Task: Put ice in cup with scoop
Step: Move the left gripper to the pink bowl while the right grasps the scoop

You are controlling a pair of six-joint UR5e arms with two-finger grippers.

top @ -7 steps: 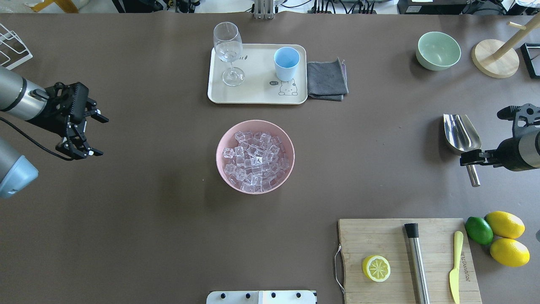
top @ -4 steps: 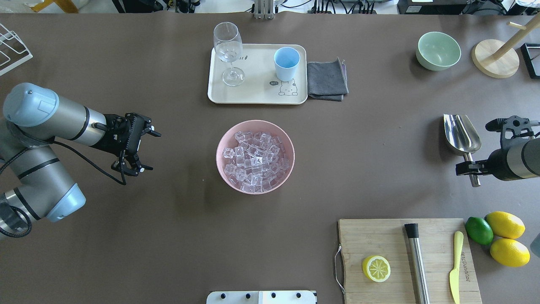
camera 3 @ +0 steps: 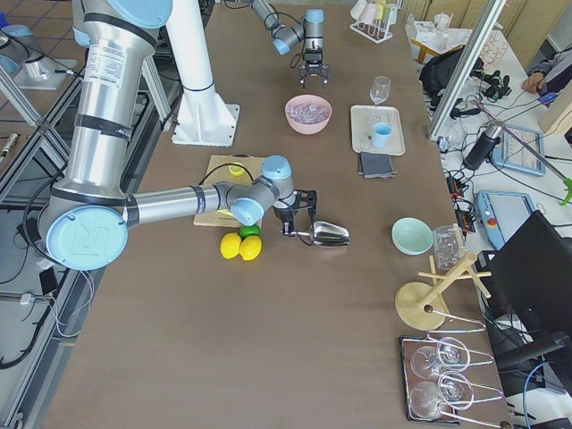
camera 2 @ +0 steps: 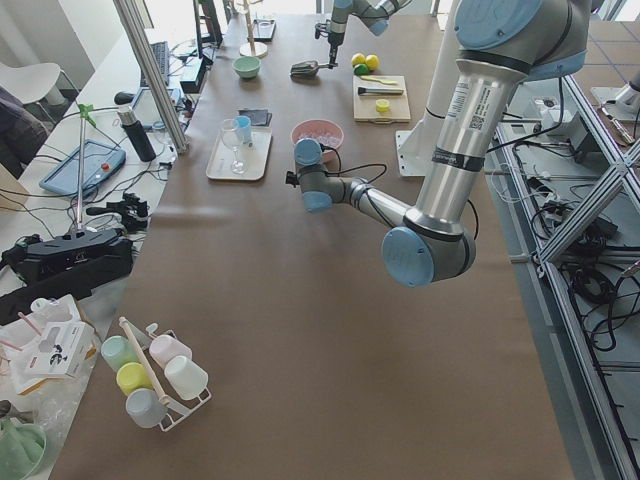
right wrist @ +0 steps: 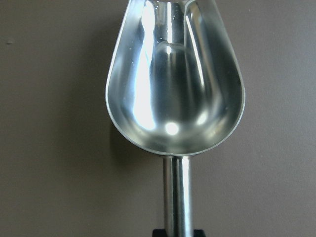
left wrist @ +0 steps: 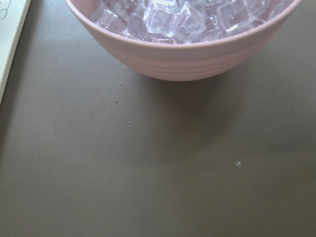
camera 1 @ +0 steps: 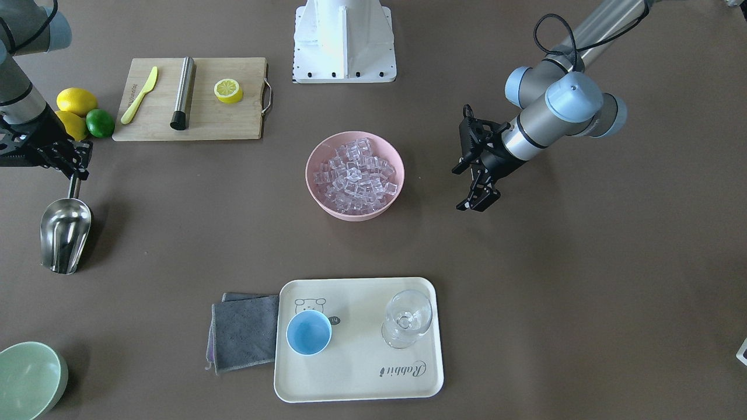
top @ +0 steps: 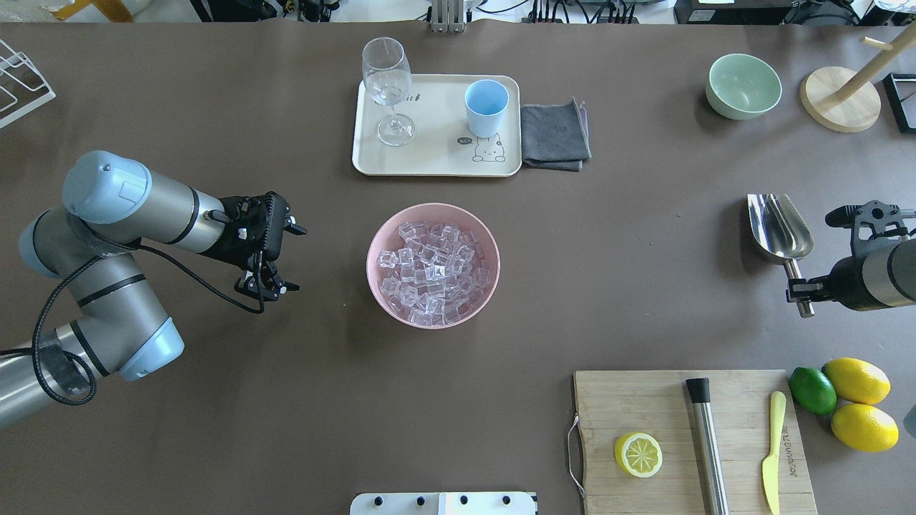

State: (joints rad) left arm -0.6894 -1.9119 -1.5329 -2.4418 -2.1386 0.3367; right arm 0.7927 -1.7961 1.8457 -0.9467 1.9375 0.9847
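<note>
Right gripper (top: 801,292) clamps the scoop (top: 780,229) handle; left gripper (top: 295,259) hangs open beside the pink bowl (top: 372,247) of ice (top: 433,268).

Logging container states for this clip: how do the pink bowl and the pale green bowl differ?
The pink bowl is heaped with ice; the pale green bowl is empty. The pink bowl sits at the middle of the table; the pale green bowl stands at the robot's far right, beside a wooden stand. Both are round, handleless and upright.
</note>
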